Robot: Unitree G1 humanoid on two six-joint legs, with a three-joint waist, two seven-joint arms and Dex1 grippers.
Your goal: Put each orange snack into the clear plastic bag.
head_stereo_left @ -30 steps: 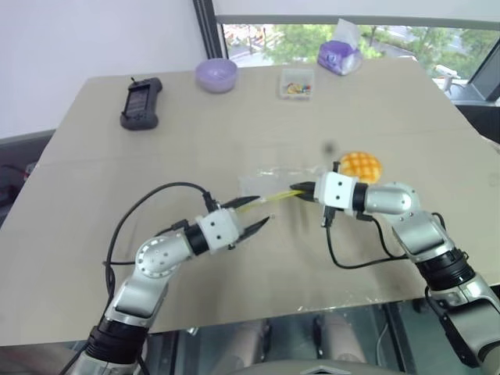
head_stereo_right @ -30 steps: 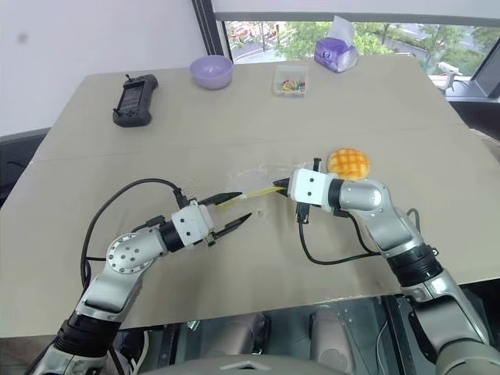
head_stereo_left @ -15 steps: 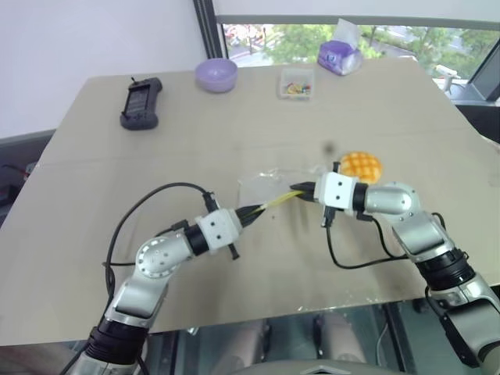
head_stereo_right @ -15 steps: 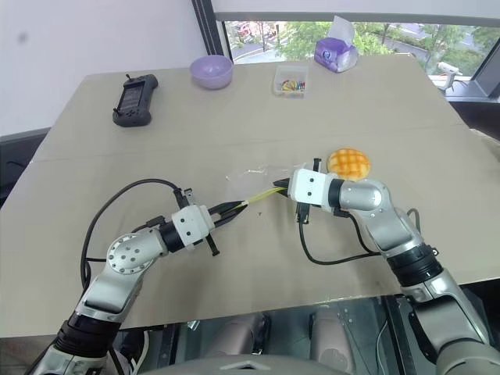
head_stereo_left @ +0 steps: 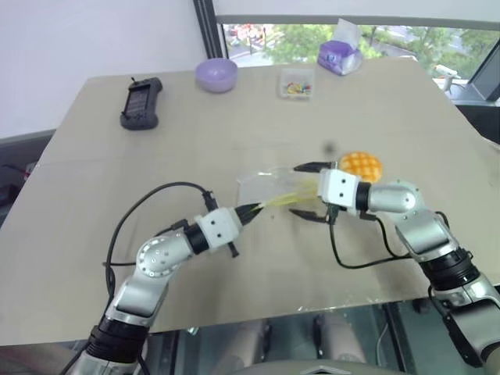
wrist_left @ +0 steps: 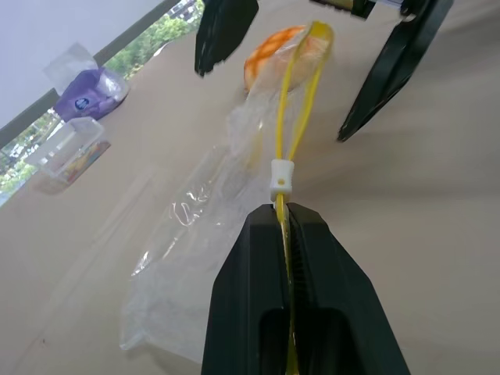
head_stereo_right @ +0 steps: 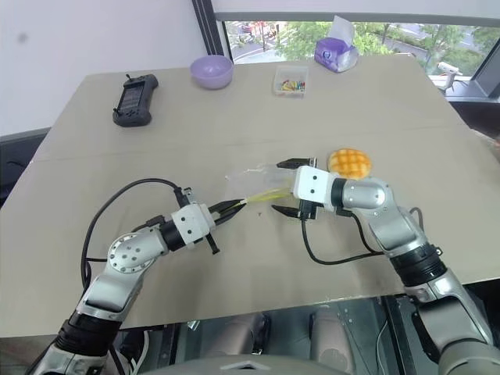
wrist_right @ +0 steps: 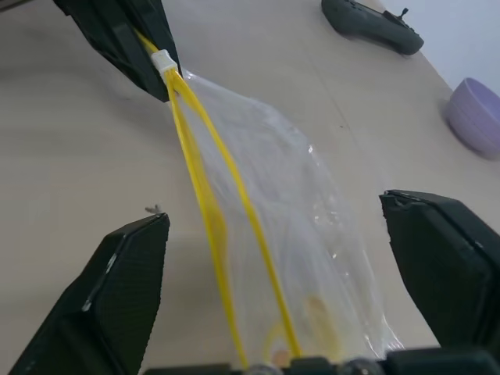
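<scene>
The clear plastic bag (head_stereo_left: 262, 187) lies mid-table, its yellow seal strip (wrist_right: 205, 195) stretched between the two grippers. My left gripper (head_stereo_left: 248, 209) is shut on the strip's near end beside the white slider (wrist_left: 280, 176). My right gripper (head_stereo_left: 301, 190) stands open, one finger on each side of the strip's far end and apart from it. The orange snack (head_stereo_left: 360, 164), a round bun with a crosshatch top, sits on the table just behind the right wrist, outside the bag.
Along the far edge stand a black controller (head_stereo_left: 141, 101), a purple bowl (head_stereo_left: 216, 74), a small clear box of colourful bits (head_stereo_left: 297, 83) and a purple tissue pack (head_stereo_left: 339, 55). Black cables loop from both wrists over the near table.
The left gripper closed on the yellow strip's near end. The right gripper, shut on the strip's far end before, has opened wide and let it go. Neither arm moved.
</scene>
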